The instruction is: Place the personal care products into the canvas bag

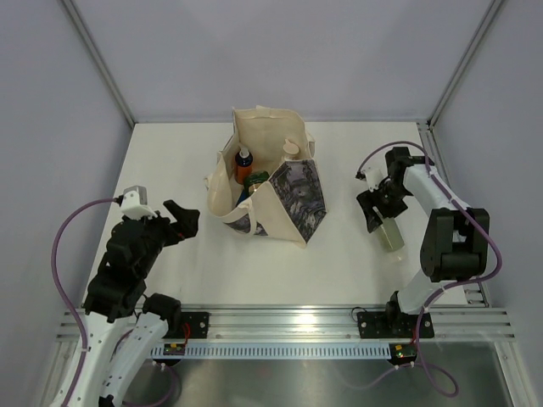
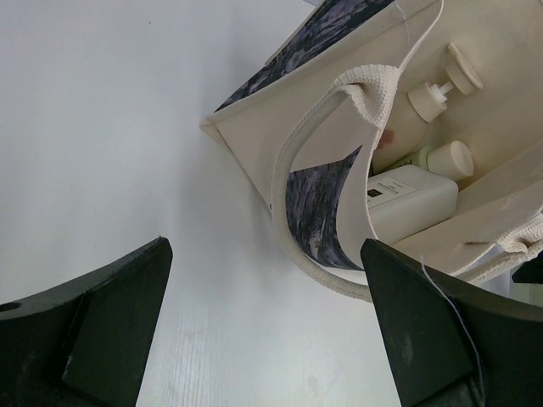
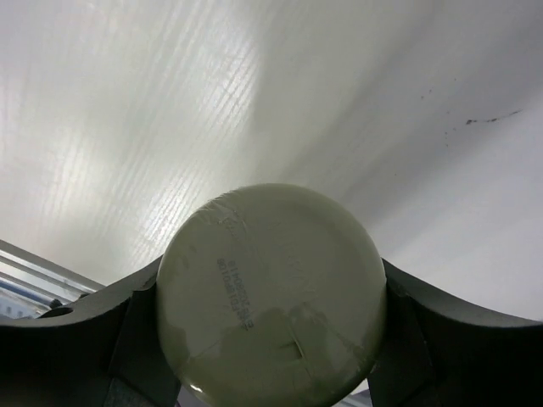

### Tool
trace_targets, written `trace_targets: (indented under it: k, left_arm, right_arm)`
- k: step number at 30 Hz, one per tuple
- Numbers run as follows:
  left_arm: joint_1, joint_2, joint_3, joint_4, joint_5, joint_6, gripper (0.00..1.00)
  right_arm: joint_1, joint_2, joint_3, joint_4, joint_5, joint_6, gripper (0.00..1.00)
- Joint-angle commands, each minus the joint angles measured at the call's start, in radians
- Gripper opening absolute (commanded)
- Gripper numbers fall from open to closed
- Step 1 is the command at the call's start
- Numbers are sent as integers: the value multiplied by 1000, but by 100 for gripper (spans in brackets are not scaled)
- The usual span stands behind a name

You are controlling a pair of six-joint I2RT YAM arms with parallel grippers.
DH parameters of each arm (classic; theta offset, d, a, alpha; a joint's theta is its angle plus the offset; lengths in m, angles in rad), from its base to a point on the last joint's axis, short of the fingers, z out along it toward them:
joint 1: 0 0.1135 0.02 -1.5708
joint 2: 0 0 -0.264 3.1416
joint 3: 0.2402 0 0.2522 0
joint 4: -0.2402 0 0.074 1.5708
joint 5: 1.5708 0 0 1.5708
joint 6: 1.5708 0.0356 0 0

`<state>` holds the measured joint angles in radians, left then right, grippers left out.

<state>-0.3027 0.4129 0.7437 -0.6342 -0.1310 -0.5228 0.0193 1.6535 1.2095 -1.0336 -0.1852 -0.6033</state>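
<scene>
The cream canvas bag (image 1: pixel 280 182) stands open at mid-table with dark prints on its sides. Inside it I see an orange bottle (image 1: pixel 244 166), a beige cap (image 1: pixel 291 148), a pump bottle (image 2: pixel 437 91) and a white bottle (image 2: pixel 413 200). A sage-green bottle (image 1: pixel 392 236) is at the right side of the table. My right gripper (image 1: pixel 377 219) holds it, and its round base (image 3: pixel 271 288) fills the space between both fingers. My left gripper (image 1: pixel 185 219) hangs open left of the bag, with only bare table between its fingers (image 2: pixel 102 322).
The bag's loop handle (image 2: pixel 299 182) droops toward my left gripper. White enclosure walls ring the table. A metal rail (image 1: pixel 288 324) runs along the near edge, by the arm bases.
</scene>
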Motion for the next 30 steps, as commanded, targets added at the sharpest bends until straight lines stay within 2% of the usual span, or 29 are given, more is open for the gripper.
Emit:
trace_targets:
  k: [1, 3, 11, 18, 22, 27, 30]
  left_arm:
    - [2, 7, 19, 47, 16, -22, 99]
    - [1, 6, 23, 41, 19, -28, 99]
    - [2, 9, 34, 42, 34, -39, 99]
    - [2, 36, 48, 54, 39, -49, 99]
    - [2, 75, 78, 54, 42, -39, 99]
    - [2, 118, 126, 42, 30, -3, 99]
    - [2, 144, 155, 25, 22, 10, 99]
  right_arm:
    - [-25, 37, 53, -92, -149, 14, 0]
    - [-58, 51, 110, -106, -196, 13, 0]
    - [-200, 161, 442, -298, -598, 20, 0]
    - [-219, 207, 631, -336, -870, 114, 0]
    - [-202, 223, 835, -384, -985, 134, 0]
    - [-141, 190, 978, -263, -1065, 310, 0]
    - [-70, 170, 1047, -128, -1091, 433, 0]
